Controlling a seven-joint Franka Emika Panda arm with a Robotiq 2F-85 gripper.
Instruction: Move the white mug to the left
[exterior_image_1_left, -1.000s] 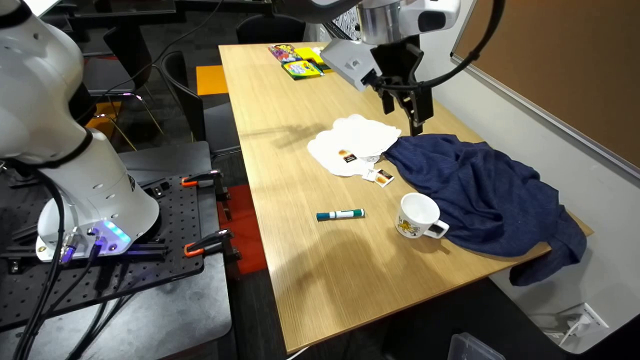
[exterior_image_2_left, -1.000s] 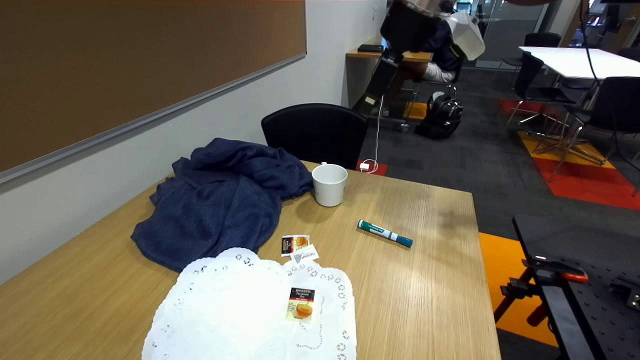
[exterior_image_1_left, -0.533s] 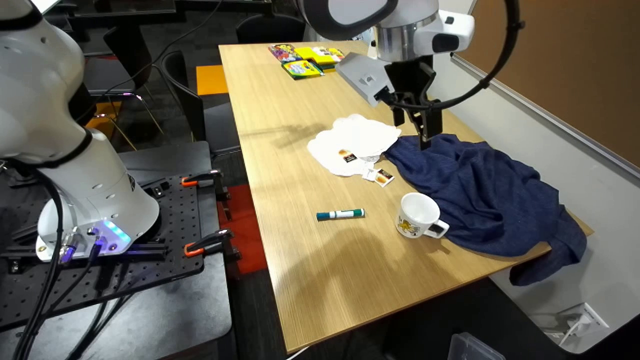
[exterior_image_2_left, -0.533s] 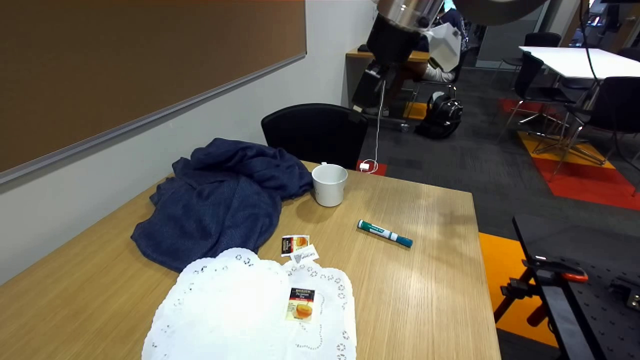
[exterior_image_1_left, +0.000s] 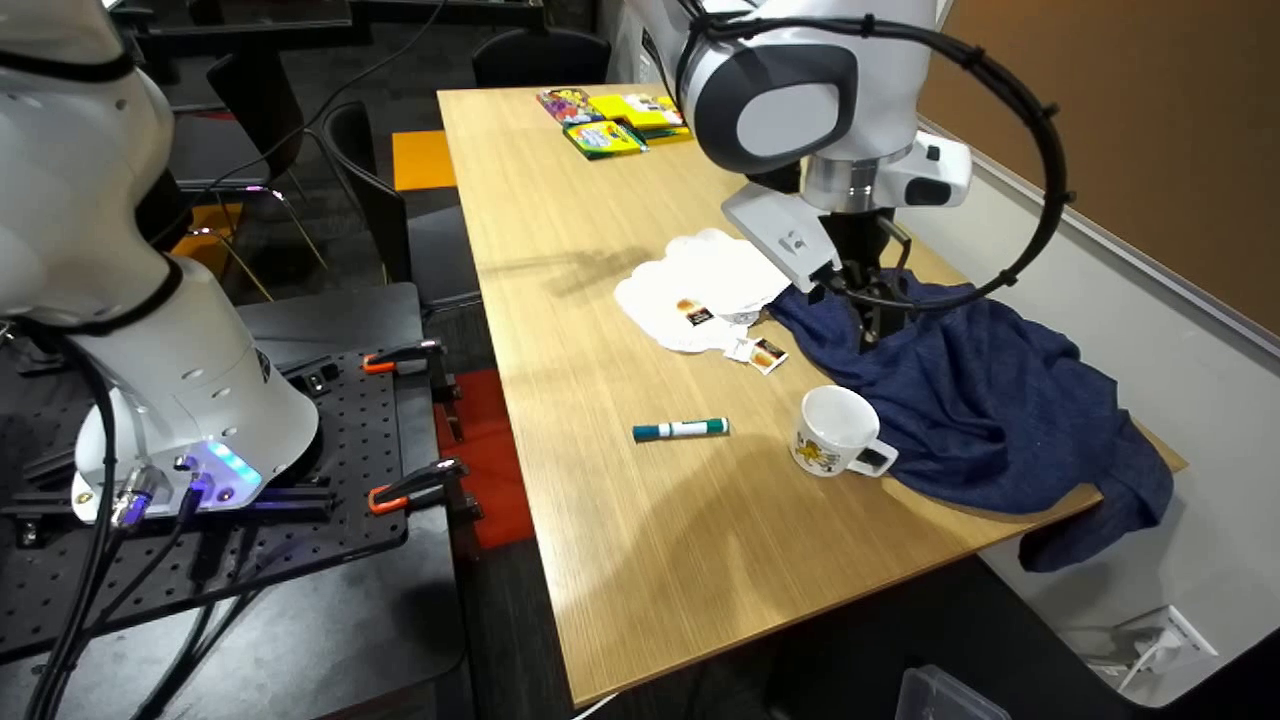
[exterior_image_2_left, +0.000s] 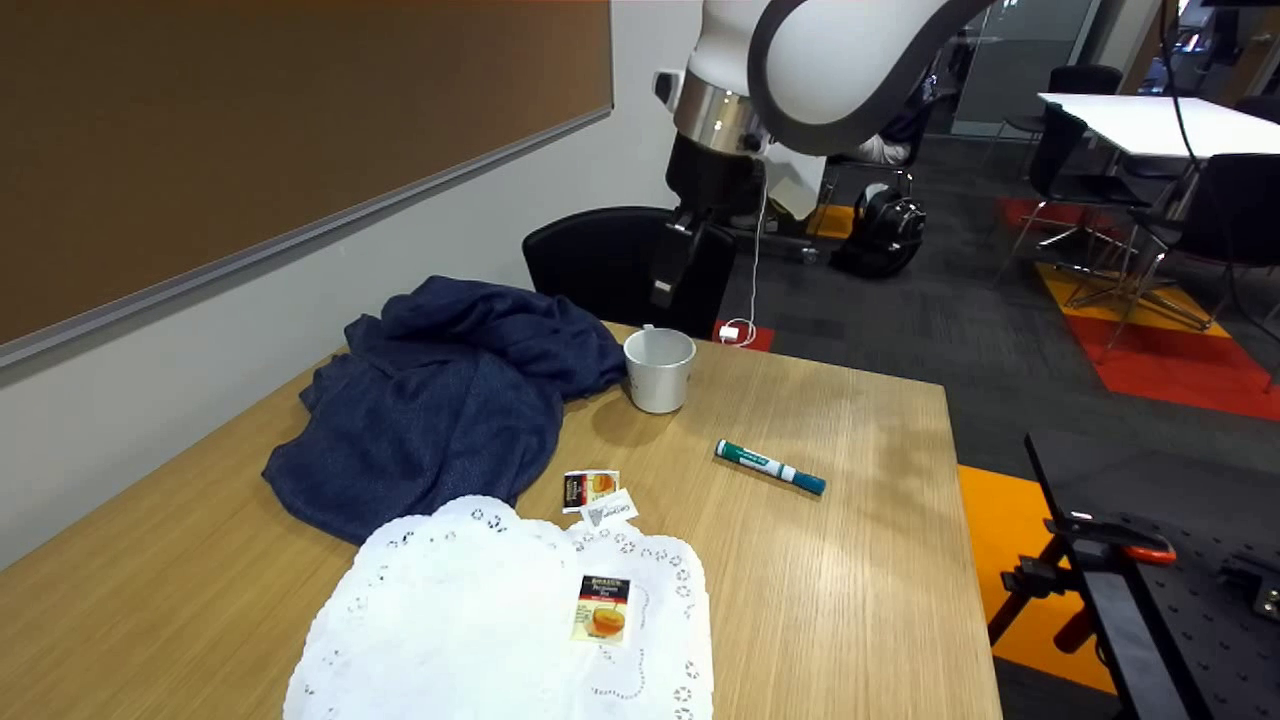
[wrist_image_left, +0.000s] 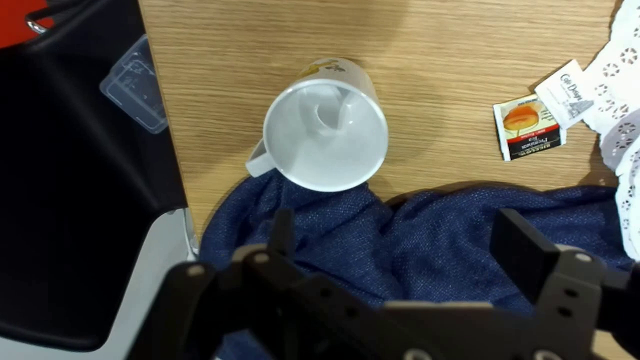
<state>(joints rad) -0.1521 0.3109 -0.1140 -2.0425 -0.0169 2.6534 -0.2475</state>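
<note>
Near the end edge of the counter, the white mug stands upright just beside the navy cloth, its handle pointing toward the cloth and that edge. Contact between mug and cloth cannot be confirmed.

Failure modes, by judgement:
1. Fabric pick-up. Cause: in the wrist view the cloth shows in the gap between the fingers, while the mug lies off to one side. Lowering at this position probably gathers fabric, not ceramic.
2. Handle strike. Cause: a finger descending on the handle could turn or tip the mug.
3. Loss over the edge. Cause: a bump toward the counter's end could push the mug off.
4. Obstruction. Cause: depending on which way "left" is meant, a low drag could catch the marker or the tea packet.

Status of the pincer: fingers spread wide, nothing held. It hangs in the air, its visible fingertip apart from mug and cloth in an exterior view. Centre it over the mug before descent.
</note>
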